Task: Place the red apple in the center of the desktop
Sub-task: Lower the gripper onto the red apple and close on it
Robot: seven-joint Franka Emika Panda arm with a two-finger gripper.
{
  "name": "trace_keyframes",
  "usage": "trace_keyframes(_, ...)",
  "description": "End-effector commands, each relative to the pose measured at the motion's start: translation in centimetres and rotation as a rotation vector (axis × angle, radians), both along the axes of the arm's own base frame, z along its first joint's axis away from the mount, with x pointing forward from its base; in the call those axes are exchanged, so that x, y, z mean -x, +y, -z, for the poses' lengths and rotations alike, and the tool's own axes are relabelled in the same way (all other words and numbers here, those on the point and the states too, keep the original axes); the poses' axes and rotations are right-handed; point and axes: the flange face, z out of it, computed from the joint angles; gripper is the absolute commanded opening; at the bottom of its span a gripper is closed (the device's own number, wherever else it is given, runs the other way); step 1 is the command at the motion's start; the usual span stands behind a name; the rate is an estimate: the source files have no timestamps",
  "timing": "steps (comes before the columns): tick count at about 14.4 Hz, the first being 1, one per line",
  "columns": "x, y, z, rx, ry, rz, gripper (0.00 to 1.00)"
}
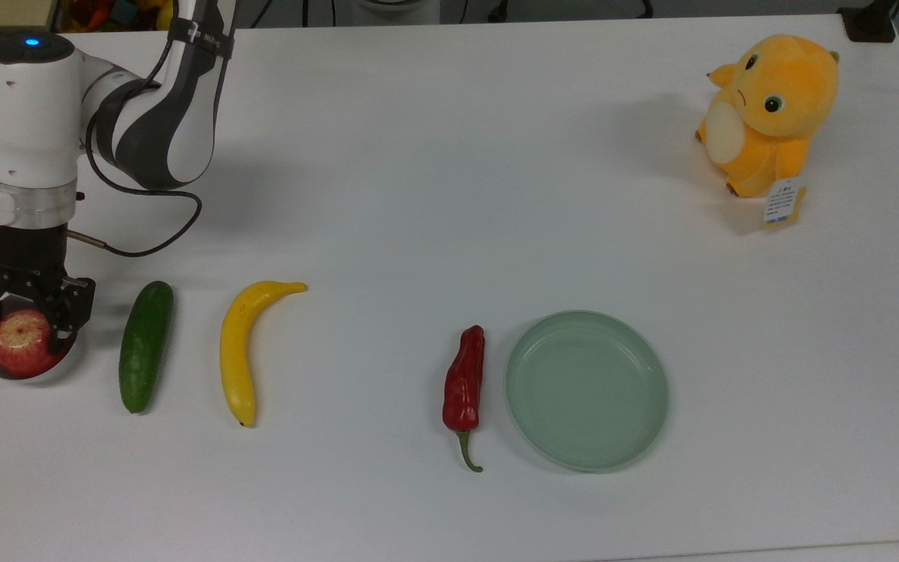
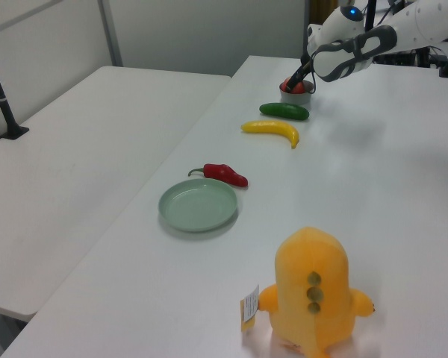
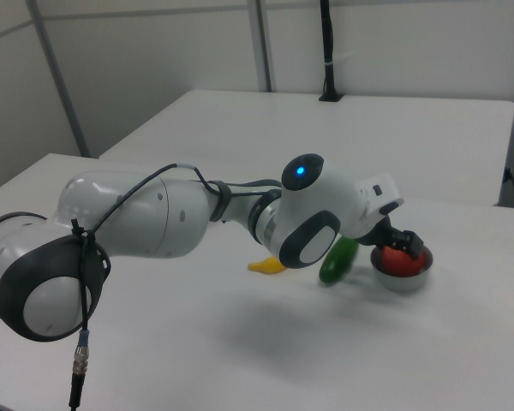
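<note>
Working across the top view from its left edge, I am looking at the gripper (image 1: 24, 300) sitting over the apple (image 1: 22, 341), which is resting in a small grey bowl (image 1: 63, 365) at the far left of the desktop (image 1: 434, 195). The fingers are spread apart, one either side of the apple's upper part, and they are holding nothing; whether the pads are touching the skin I cannot quite tell from this angle.

Just right of the bowl are lying a cucumber (image 1: 145, 346) and a banana (image 1: 243, 347), then a chili (image 1: 464, 382) beside a green plate (image 1: 586, 389), with a plush toy (image 1: 769, 113) far off at the top view's right.

For this step I am judging that the fingers should be going lower, to the apple's widest part, before closing, since a round fruit pinched high may be slipping out. I would be keeping the tips clear of the bowl's rim, closing gently, and lifting straight up so the bowl is not dragged, before carrying it to the open middle of the desktop.
</note>
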Motion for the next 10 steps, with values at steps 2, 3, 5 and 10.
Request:
trace_keyframes(2, -0.2, 0.5, 0.5, 0.029, 0.005, -0.036, 0.13)
trace_keyframes(3, -0.2, 0.6, 0.4, 0.026, 0.003, -0.035, 0.06)
trace_keyframes(5, -0.2, 0.6, 0.1, 0.031, 0.002, -0.039, 0.00)
trace_keyframes(10, 0.7, 0.7, -2.5, 0.037, -0.010, -0.040, 0.00)
